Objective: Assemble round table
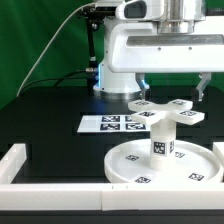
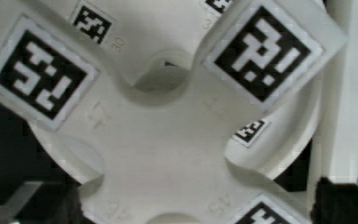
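The round disc (image 1: 128, 163) lies at the exterior view's lower right, with the short leg (image 1: 159, 138) standing upright in its hub. The cross-shaped foot (image 1: 166, 110) sits on top of the leg. My gripper (image 1: 173, 92) hangs just above the foot, open, with one finger on each side and nothing held. In the wrist view the foot (image 2: 158, 130) with its tags fills the picture. The dark fingertips (image 2: 336, 200) show at the edges beside it, with my gripper (image 2: 190, 208) centred over it. The leg is hidden there, and the disc shows around the foot.
The marker board (image 1: 113, 123) lies on the black table to the exterior view's left of the disc. White border rails run along the left (image 1: 18, 160) and front (image 1: 60, 193). The robot base (image 1: 125, 60) stands behind.
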`<action>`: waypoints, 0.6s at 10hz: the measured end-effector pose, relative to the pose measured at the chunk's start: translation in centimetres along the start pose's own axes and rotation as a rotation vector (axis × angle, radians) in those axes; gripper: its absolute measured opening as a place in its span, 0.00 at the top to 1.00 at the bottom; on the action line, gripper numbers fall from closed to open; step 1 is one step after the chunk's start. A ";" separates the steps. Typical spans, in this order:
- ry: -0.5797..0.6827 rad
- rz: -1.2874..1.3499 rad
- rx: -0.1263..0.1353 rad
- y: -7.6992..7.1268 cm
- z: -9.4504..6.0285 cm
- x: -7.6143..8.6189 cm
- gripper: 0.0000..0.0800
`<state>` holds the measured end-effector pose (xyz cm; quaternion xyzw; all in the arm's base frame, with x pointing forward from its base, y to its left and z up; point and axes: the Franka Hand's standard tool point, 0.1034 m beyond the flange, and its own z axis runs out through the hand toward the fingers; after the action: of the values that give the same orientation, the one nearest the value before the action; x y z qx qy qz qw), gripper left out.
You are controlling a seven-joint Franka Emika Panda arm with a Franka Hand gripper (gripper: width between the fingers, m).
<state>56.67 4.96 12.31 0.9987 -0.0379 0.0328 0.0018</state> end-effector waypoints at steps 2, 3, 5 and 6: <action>0.000 0.024 0.000 0.0 0.0 0.0 0.19; 0.000 0.027 0.000 0.0 0.0 0.0 0.19; -0.006 0.035 -0.004 0.6 0.4 -0.2 0.19; -0.011 0.017 -0.010 1.1 0.7 -0.2 0.19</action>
<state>56.38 3.86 11.60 0.9985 -0.0467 0.0272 0.0061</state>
